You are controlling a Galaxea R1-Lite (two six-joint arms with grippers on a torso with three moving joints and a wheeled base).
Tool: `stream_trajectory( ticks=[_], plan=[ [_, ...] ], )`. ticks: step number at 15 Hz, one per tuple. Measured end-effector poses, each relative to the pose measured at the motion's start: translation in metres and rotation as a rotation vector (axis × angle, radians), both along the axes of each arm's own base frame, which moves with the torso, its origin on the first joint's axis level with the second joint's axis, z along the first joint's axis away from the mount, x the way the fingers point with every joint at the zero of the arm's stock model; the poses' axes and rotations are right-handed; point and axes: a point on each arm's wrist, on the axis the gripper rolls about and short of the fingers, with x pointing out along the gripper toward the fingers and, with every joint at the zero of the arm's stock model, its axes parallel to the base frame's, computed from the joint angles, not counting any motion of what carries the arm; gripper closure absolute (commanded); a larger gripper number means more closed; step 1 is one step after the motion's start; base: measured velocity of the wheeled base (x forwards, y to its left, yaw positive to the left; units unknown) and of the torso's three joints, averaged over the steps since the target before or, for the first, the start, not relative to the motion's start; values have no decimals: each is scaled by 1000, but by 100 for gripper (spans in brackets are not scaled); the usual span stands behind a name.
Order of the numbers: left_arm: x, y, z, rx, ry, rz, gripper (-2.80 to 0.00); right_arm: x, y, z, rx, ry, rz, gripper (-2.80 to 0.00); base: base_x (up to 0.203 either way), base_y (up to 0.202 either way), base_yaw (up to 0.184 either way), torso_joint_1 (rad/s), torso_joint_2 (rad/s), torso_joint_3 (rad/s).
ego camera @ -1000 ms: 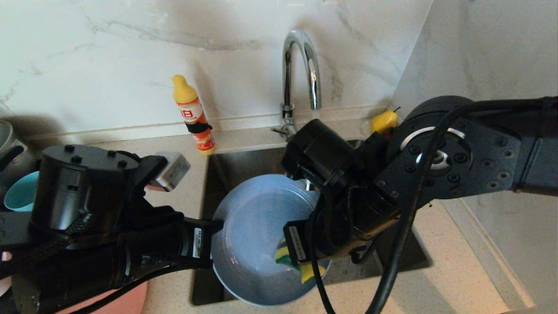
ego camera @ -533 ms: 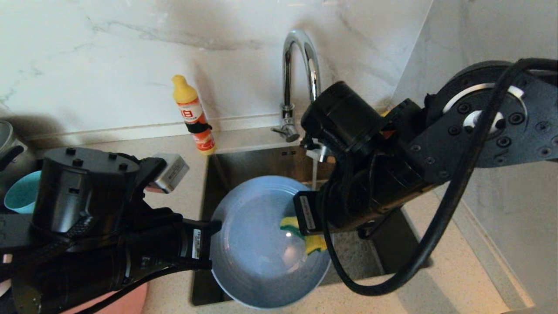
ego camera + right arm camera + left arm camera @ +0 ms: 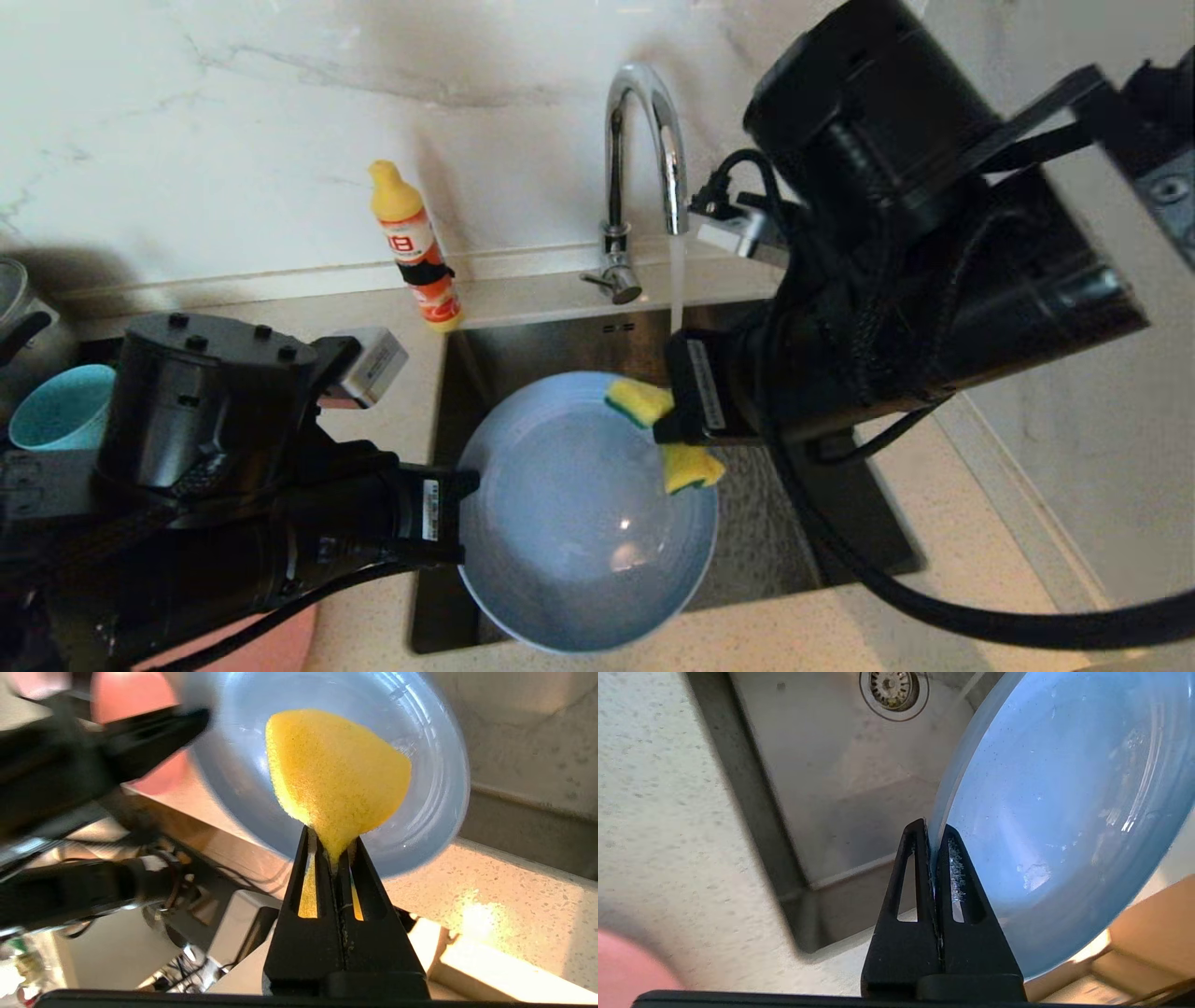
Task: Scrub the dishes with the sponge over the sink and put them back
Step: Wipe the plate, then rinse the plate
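Over the sink (image 3: 840, 551), left claw (image 3: 934, 844) clamped the grey-blue plate (image 3: 569, 523); right claw (image 3: 332, 851) pinched the sponge (image 3: 686, 465) at its rim.

The plate (image 3: 579, 523) hung over the sink (image 3: 803, 532), the left gripper (image 3: 457, 513) clamped on its rim at nine o'clock. The sponge (image 3: 665, 434), pinched in the right gripper (image 3: 677, 429), sat at the plate's one o'clock, the tap (image 3: 644, 140) behind at twelve
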Motion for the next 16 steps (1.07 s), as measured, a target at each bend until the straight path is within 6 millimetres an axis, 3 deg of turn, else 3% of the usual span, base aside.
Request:
stream_trajectory(
  ticks=[3,7,16],
  plan=[
    [14,-8,0,-50,43,50,0,-17,-22,23,57,-44,-1,0,0,0,0,0,0,0],
    [40,-26,-15,-58,116,96,0,-34,-63,44,81,-69,-58,0,0,0,0,0,0,0],
    [124,-88,-50,-74,160,179,0,-49,-116,39,60,-74,-159,0,0,0,0,0,0,0]
  ],
)
